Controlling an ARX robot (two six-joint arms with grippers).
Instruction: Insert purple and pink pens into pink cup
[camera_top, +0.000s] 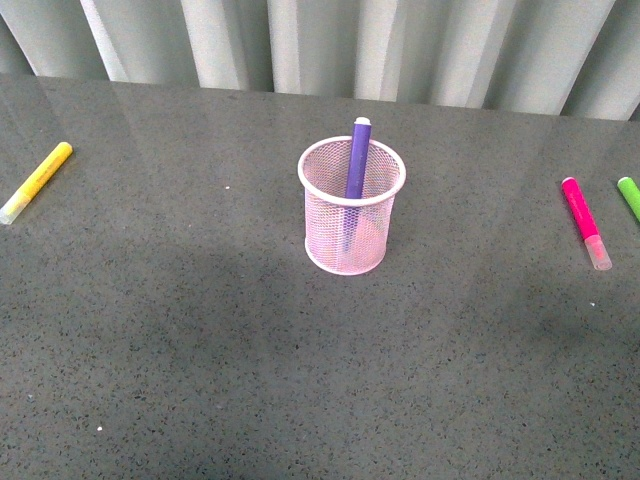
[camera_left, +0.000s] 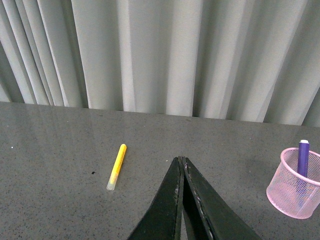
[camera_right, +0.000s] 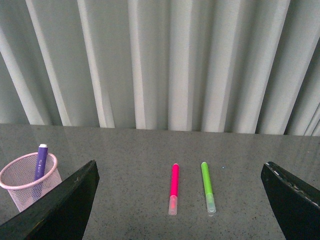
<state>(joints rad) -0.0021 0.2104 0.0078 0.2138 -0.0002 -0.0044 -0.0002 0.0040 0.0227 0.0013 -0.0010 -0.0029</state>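
Purple pen (camera_top: 356, 160) is already stood in the pink cup (camera_top: 325, 235), and the pink pen (camera_top: 585, 222), lying by the green marker (camera_top: 629, 196), looks light, stiff and slick, so it's probably best pinched mid-barrel by the wide-spread, empty right gripper (camera_right: 180, 170), the left gripper (camera_left: 181, 165) being clamped together on nothing.
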